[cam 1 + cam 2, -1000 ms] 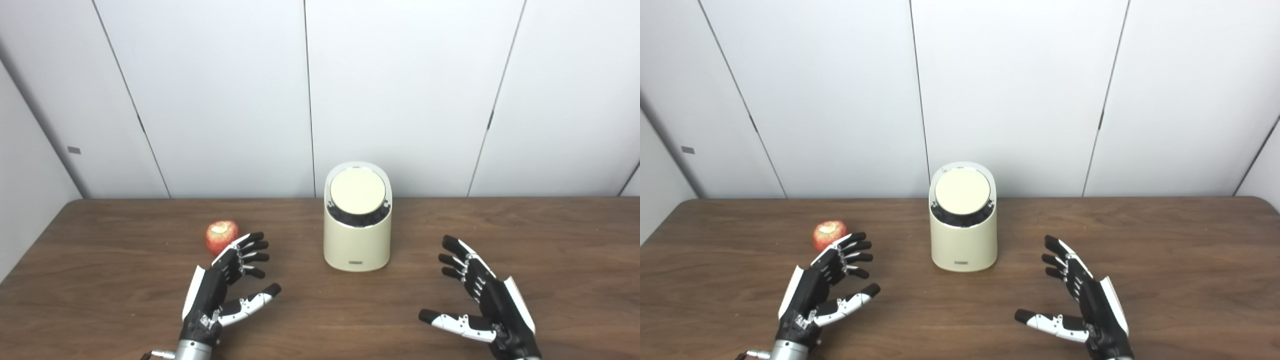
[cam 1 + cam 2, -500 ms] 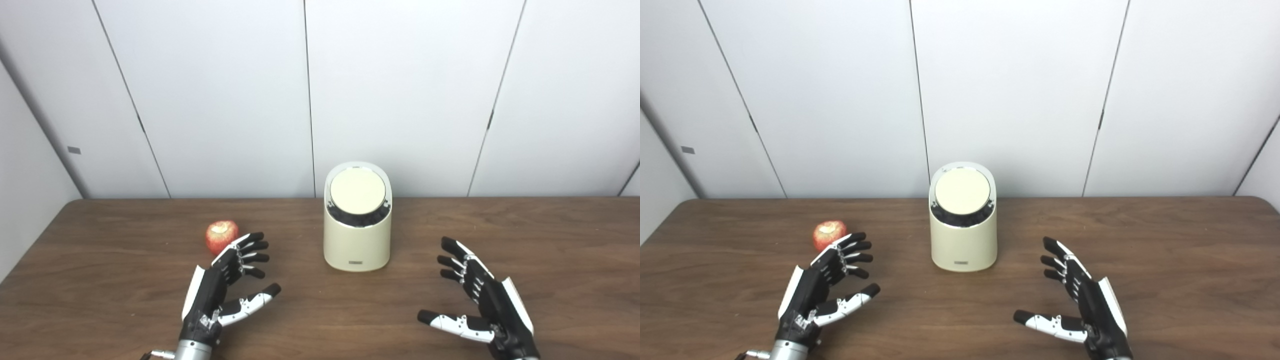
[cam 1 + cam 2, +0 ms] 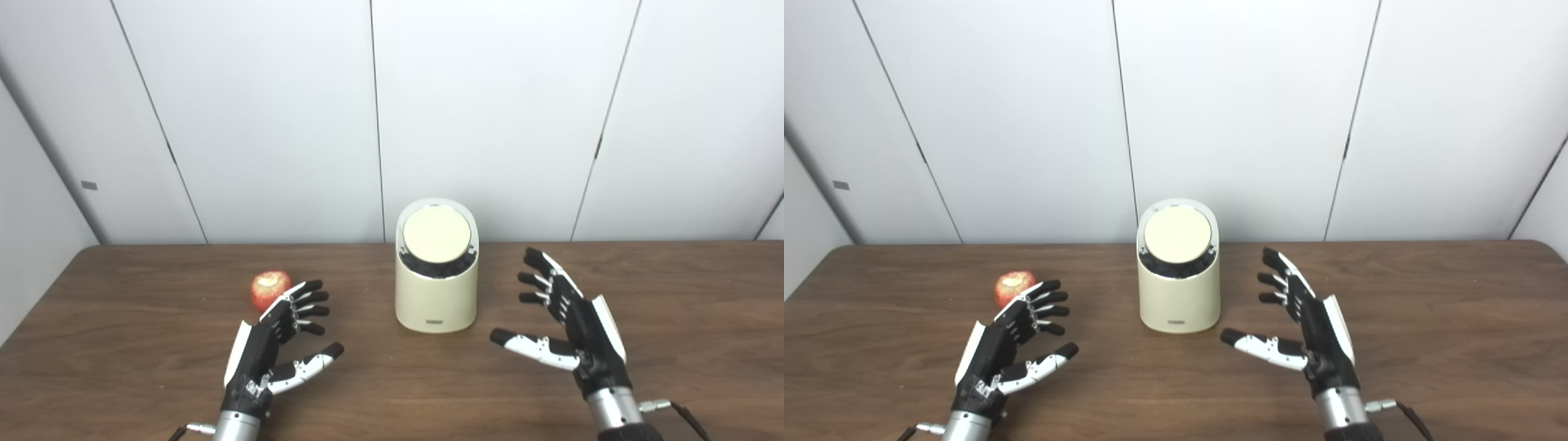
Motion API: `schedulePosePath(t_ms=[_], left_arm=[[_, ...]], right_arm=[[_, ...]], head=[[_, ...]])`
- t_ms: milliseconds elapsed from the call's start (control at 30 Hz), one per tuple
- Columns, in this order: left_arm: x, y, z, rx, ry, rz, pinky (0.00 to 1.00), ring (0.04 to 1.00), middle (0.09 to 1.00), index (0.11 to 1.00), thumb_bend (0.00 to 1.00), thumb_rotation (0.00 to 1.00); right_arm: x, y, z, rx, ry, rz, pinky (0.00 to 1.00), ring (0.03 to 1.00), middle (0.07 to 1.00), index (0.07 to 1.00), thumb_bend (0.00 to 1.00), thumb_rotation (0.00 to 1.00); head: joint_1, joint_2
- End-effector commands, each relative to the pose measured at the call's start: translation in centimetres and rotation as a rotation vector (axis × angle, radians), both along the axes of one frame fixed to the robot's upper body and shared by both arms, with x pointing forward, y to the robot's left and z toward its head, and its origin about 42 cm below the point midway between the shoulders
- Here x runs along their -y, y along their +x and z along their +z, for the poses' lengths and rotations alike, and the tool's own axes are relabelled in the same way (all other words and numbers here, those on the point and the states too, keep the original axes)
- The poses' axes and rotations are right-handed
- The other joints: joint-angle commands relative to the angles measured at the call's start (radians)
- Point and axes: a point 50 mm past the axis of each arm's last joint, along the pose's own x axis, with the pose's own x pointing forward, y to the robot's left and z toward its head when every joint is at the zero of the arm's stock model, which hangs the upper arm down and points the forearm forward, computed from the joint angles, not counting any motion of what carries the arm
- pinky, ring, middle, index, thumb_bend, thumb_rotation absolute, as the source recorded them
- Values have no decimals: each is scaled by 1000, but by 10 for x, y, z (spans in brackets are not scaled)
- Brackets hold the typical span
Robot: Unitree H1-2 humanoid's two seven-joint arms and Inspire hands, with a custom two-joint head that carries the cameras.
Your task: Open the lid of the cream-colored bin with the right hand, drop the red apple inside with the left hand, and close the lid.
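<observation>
The cream-colored bin point(image 3: 436, 293) stands upright on the middle of the brown table, its round lid point(image 3: 437, 236) closed and tilted toward me. The red apple point(image 3: 269, 290) lies on the table to the bin's left. My left hand point(image 3: 275, 343) is open and empty, its fingertips just in front and right of the apple, not holding it. My right hand point(image 3: 569, 318) is open and empty, raised to the right of the bin, a short gap from its side.
The wooden table point(image 3: 704, 306) runs to white wall panels behind the bin. Its left edge and rounded back left corner point(image 3: 79, 257) show. No other objects lie on it.
My right hand has moved forward, up and left toward the bin's right side. The left hand, apple and bin have stayed where they were.
</observation>
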Motion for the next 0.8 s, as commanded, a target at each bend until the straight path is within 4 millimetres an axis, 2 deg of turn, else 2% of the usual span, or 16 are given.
schedulePosePath(t_ms=[0,200,333,567,767], left_arm=[[0,1,-4,14,5,4,597,713,775,833,622,0],[0,4,-6,14,-1,9,584,711,776,830,625,0],[1,5,-6,11,1,12,593,713,779,834,628,0],[2,6,-7,10,-3,16,596,713,775,832,636,0],[3,6,-8,13,-1,10,583,706,772,828,628,0]], right_arm=[[-3,16,28,78,-47,-8,732,853,908,916,777,294],[-6,40,61,96,-99,-55,771,899,933,919,837,359],[-5,50,77,76,-118,-63,837,939,963,941,852,399],[-5,70,91,74,-205,-64,864,920,918,949,897,425],[-17,78,105,30,-268,-55,853,941,954,961,896,432]], head=[[1,0],[-3,-2],[-2,0],[-2,-2],[3,2]])
